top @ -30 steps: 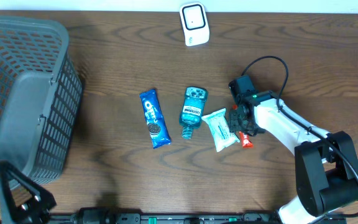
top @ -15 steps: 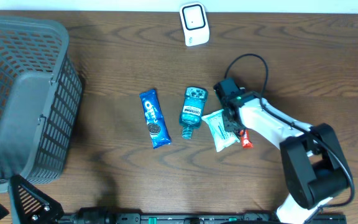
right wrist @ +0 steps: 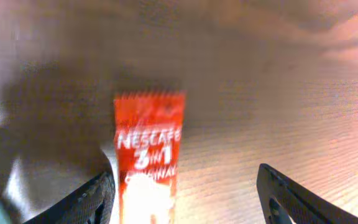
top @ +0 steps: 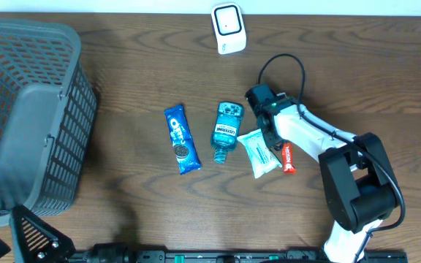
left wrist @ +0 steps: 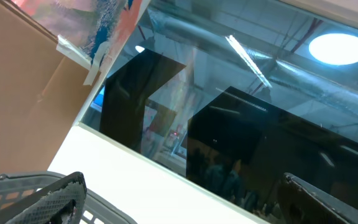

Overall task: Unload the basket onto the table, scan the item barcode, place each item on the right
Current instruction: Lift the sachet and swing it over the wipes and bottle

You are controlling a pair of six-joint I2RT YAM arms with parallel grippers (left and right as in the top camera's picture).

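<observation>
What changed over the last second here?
The right claw turned and opened wider and stands open above the red coffee sachet, gripping nothing. The bottle, cookie pack, white packet, scanner and basket stayed put.

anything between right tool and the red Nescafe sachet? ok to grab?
Nothing visible. In the right wrist view the Nescafe sachet lies flat on the table under the right tool, jaws open, off-centre toward one finger. The white packet lies close beside it, not over it.
</observation>
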